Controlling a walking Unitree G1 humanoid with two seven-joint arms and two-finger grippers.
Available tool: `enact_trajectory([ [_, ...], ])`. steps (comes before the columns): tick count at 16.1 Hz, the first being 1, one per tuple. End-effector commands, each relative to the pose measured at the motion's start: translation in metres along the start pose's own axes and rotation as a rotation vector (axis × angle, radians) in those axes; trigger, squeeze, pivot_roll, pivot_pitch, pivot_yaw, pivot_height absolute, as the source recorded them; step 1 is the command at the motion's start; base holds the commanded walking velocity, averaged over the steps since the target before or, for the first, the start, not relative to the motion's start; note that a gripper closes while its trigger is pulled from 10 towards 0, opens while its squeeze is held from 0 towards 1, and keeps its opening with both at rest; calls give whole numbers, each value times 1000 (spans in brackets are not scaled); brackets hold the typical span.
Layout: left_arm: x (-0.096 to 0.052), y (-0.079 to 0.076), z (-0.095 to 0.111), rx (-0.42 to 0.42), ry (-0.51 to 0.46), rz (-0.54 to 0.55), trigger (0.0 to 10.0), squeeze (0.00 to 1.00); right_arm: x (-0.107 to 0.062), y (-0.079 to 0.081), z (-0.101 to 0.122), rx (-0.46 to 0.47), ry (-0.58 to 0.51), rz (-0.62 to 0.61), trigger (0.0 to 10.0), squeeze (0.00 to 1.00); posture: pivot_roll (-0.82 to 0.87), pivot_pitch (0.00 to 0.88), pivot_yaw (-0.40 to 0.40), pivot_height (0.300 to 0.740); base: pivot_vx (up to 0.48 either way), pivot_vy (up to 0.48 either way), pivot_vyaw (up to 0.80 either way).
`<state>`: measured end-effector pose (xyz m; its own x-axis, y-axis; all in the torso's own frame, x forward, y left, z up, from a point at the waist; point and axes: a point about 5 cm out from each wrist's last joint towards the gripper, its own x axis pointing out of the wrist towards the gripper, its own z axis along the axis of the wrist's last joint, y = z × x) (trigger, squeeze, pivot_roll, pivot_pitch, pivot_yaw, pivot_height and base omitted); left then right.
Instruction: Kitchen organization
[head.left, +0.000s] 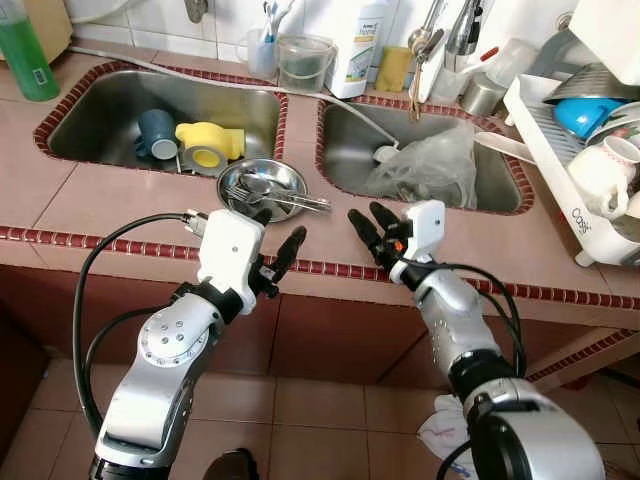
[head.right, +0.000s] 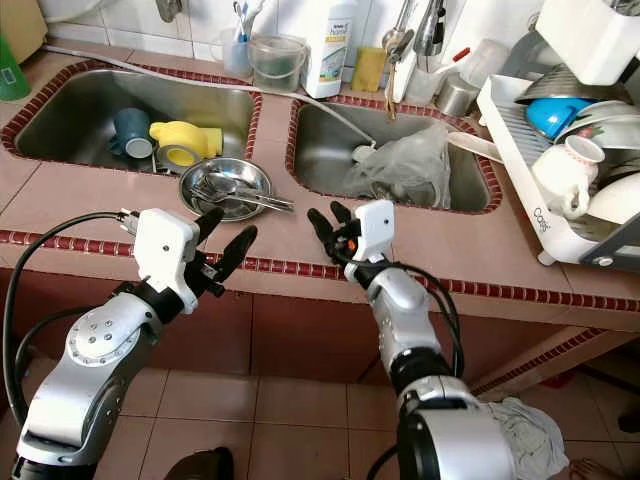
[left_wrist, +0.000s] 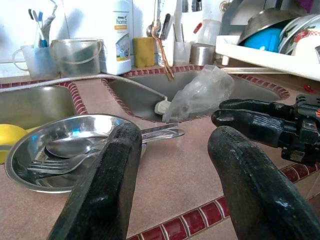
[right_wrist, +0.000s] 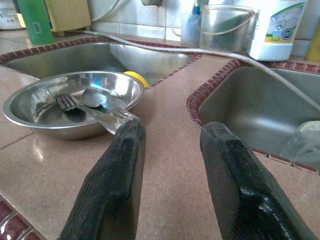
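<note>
Hovering at the counter's front edge, both your grippers hold nothing.

Your left gripper (head.left: 278, 248) has its two black fingers spread apart, just in front of the steel bowl (head.left: 262, 189), which sits on the pink tiled counter (head.left: 110, 195) between the two sinks with a fork (right_wrist: 64, 100) and a spoon (right_wrist: 93, 97) lying inside it, handles poking over the rim. Your right gripper (head.left: 371, 228) is likewise spread, to the right of the bowl and apart from it. In the left sink (head.left: 100, 120) you see a dark blue mug (head.left: 157, 133) touching a yellow cup (head.left: 206, 146); the right sink (head.left: 345, 150) holds a crumpled clear plastic bag (head.left: 430, 165). A white dish rack (head.left: 560, 170) stands at the far right.
</note>
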<state>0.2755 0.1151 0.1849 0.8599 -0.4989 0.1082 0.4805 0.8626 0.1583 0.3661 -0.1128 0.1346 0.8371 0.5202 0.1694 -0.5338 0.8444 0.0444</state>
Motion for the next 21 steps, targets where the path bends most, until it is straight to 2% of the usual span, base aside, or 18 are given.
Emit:
enact_trajectory([
  [1, 2, -4, -1, -9, 4, -20, 10000, 0, -1, -8, 2, 18, 13, -17, 10000, 0, 207, 107, -88, 740, 0, 0, 0],
  [6, -1, -4, 2, -6, 5, -24, 10000, 0, 5, -14, 8, 40, 55, 32, 10000, 0, 223, 123, -88, 740, 0, 0, 0],
  [11, -7, -5, 5, -5, 9, -21, 10000, 0, 9, -12, 9, 66, 99, 107, 10000, 0, 243, 148, -95, 740, 0, 0, 0],
  [21, -19, -8, 8, -3, 40, -18, 10000, 0, 17, -9, 15, 86, 119, 156, 10000, 0, 276, 196, -88, 740, 0, 0, 0],
])
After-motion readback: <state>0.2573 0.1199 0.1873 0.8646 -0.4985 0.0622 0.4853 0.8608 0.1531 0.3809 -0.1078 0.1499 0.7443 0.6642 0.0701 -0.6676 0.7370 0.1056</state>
